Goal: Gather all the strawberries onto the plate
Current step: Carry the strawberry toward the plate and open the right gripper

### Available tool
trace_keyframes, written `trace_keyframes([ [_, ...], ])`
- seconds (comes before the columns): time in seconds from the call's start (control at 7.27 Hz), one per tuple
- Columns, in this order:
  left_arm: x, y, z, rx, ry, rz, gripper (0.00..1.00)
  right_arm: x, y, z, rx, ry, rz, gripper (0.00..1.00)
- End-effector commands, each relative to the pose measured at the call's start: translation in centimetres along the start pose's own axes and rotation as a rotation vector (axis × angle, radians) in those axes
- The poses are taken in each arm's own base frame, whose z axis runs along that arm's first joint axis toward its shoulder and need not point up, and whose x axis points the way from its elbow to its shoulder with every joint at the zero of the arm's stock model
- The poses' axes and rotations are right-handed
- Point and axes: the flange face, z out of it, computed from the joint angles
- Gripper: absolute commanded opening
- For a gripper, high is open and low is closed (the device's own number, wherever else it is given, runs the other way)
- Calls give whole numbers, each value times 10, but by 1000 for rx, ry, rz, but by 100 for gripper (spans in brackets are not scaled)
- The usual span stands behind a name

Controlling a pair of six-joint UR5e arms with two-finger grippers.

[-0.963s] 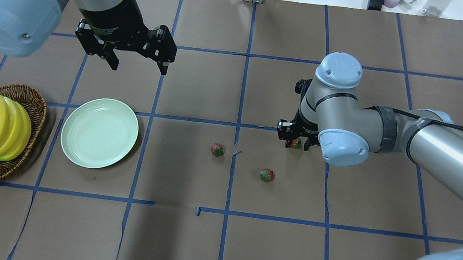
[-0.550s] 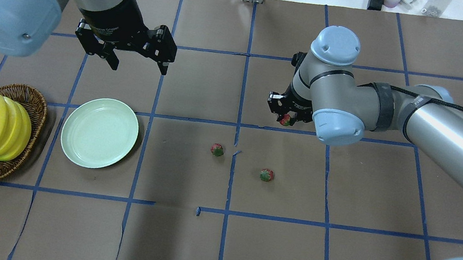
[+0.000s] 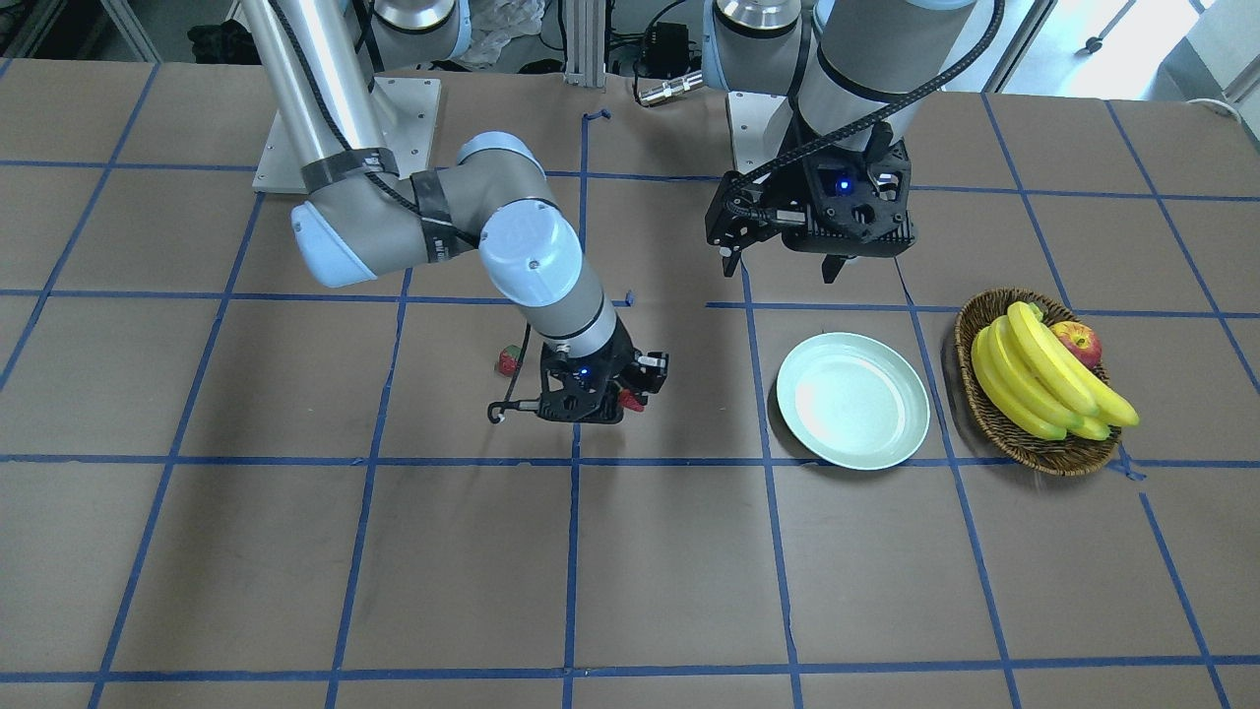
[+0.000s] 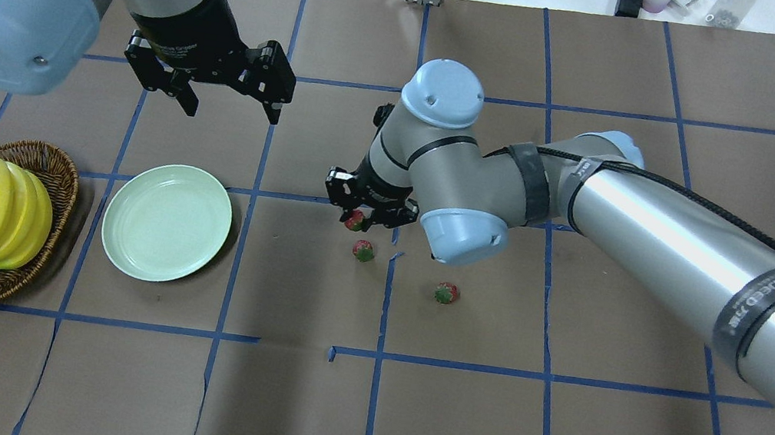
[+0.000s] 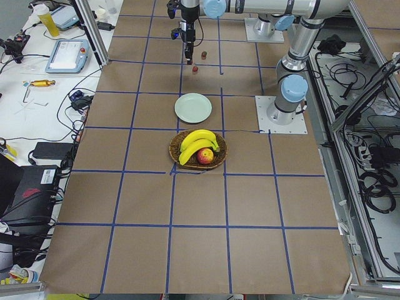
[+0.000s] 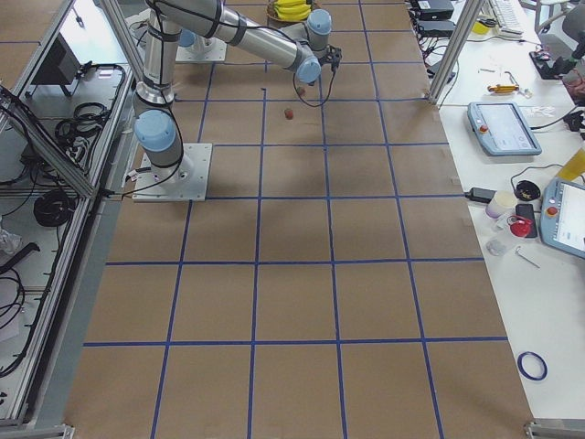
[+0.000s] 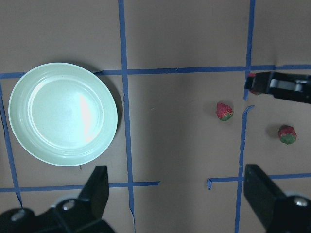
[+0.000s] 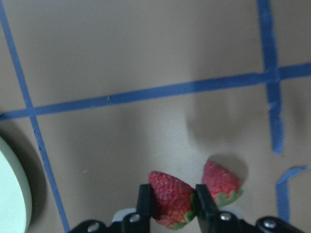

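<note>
Step in hand: first berry in transit to the plate, by my reading.
Right gripper: fingers pressed onto a small red strawberry with a green cap, one on each flank, cap end towards the wrist.
Carried berry: off the paper, near the middle of the tabletop, just beside a second red strawberry lying below it.
Third strawberry: on the table, further towards the right end.
Round pale mint plate: empty, towards the left end, just beside the brown wicker basket of bananas and an apple.
Left gripper: fingers spread, holding nothing, hanging above the table near the plate.
Doing it well (judgement): hold height so the berry passes above the raised rim; travel straight towards the left end; watch clearance from the left arm.
Release (judgement): descend over the plate's centre and part the fingers low, else the berry may roll out.
Grip (judgement): no tighter, since the fruit looks soft.
</note>
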Motion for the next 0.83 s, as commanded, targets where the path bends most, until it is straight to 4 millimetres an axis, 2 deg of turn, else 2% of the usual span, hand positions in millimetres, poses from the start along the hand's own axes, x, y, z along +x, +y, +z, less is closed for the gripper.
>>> trace_keyframes([
  [0.0, 0, 1, 0, 1, -1, 0, 100, -17, 29, 43, -65, 28, -21, 0],
  [0.28, 0, 1, 0, 0, 1, 0, 100, -10, 27, 57, -72, 61, -15, 0],
  [0.41, 0, 1, 0, 0, 1, 0, 100, -18, 25, 44, -60, 38, -19, 99],
  [0.55, 0, 1, 0, 1, -1, 0, 100, -26, 18, 22, -22, 27, -33, 100],
  [0.69, 0, 1, 0, 1, -1, 0, 100, -25, 19, -1, -34, 46, -18, 100],
])
